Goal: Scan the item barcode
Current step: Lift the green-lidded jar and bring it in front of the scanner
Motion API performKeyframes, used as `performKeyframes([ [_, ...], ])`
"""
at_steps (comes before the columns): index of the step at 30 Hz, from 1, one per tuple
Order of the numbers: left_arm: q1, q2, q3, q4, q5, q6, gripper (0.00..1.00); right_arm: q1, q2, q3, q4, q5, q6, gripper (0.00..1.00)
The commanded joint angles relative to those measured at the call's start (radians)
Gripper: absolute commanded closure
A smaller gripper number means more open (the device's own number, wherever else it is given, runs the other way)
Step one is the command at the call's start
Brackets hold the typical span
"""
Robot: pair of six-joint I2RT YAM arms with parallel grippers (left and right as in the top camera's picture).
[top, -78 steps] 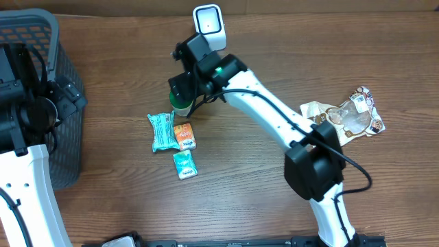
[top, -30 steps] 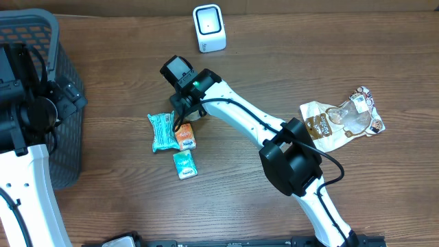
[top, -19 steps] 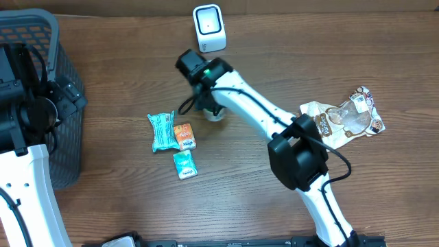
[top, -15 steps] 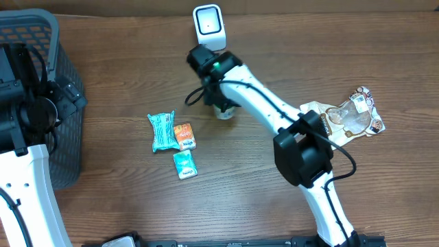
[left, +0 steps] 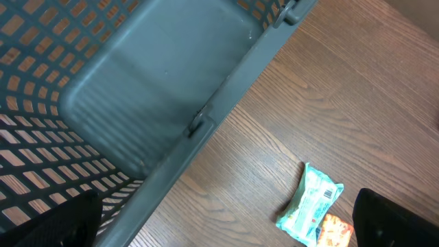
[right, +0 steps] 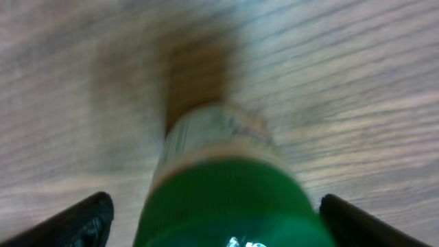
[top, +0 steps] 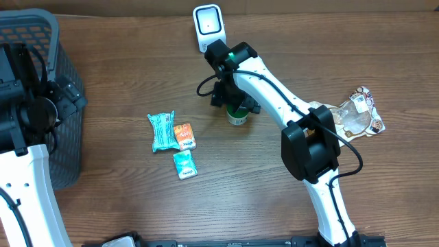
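**Right hand** [right: 218, 223]: released. Its fingers [right: 88, 218] stand wide on either side of the green-capped bottle [right: 226, 199], and a gap shows beside one of them, though this view is blurred. The bottle stands on the table [top: 123, 206], near the white scanner [top: 209, 27] at the far edge. Three small packets [top: 162, 130] lie on the basket side of the bottle. A pouch [top: 343, 118] lies on the other side.

**Left hand** [left: 219, 230]: released and empty, above the rim of the basket [left: 206, 116].
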Motion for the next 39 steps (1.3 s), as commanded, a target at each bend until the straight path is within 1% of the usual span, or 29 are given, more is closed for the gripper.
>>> performKeyframes([
  [1, 0.004, 0.002, 0.014, 0.002, -0.014, -0.003, 0.0, -0.003, -0.014, 0.061, -0.031, -0.081, -0.072, 0.0],
  [5, 0.004, 0.002, 0.014, 0.001, -0.014, -0.003, 0.01, -0.008, -0.014, 0.154, -0.097, -0.077, -0.153, 0.0],
  [7, 0.004, 0.002, 0.014, 0.001, -0.014, -0.003, 0.01, -0.01, -0.014, 0.206, -0.126, -0.076, -0.244, 0.0],
  [10, 0.004, 0.002, 0.014, 0.002, -0.014, -0.003, 0.01, -0.011, -0.014, 0.254, -0.15, -0.076, -0.418, 0.0],
  [13, 0.004, 0.002, 0.014, 0.002, -0.014, -0.003, 0.0, -0.011, -0.014, 0.254, -0.167, -0.076, -0.635, 0.0],
  [15, 0.004, 0.002, 0.014, 0.001, -0.014, -0.003, 0.0, -0.011, -0.013, 0.243, -0.185, -0.076, -0.752, 0.0],
  [18, 0.004, 0.002, 0.014, 0.002, -0.014, -0.003, 0.0, -0.011, -0.012, 0.231, -0.204, -0.074, -0.88, 0.0],
  [22, 0.004, 0.002, 0.014, 0.001, -0.014, -0.003, 0.01, -0.011, -0.012, 0.191, -0.169, -0.072, -0.954, 0.0],
  [29, 0.004, 0.002, 0.014, 0.002, -0.014, -0.003, 0.01, -0.023, -0.011, 0.066, -0.063, -0.041, -1.003, 0.0],
  [34, 0.004, 0.002, 0.014, 0.002, -0.014, -0.003, 0.01, -0.052, -0.011, 0.011, -0.013, -0.025, -1.001, 0.0],
  [39, 0.004, 0.002, 0.014, 0.002, -0.014, -0.003, 0.01, -0.076, -0.011, 0.01, 0.004, -0.099, -0.995, 0.15],
])
